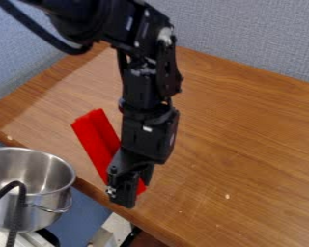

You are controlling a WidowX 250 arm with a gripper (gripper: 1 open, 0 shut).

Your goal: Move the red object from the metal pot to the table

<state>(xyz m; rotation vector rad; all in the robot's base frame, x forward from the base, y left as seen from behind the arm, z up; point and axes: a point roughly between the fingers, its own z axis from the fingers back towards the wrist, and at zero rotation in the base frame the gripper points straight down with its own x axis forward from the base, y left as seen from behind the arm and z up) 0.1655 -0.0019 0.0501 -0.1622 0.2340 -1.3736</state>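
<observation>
Brown wood-grain table (pixel 235 116) runs from the blue-grey wall (pixel 247 29) down to the near edge, where my black arm (pixel 142 68) reaches steeply downward at centre frame. From my remote seat I see the gripper (pixel 124 188) low over the wood at about 6 o'clock, its jaws pinching the red object (pixel 139 181). At 8 o'clock stands the pot (pixel 28 188), well apart from it. A red flat piece (pixel 96 135) shows beside the arm.
</observation>
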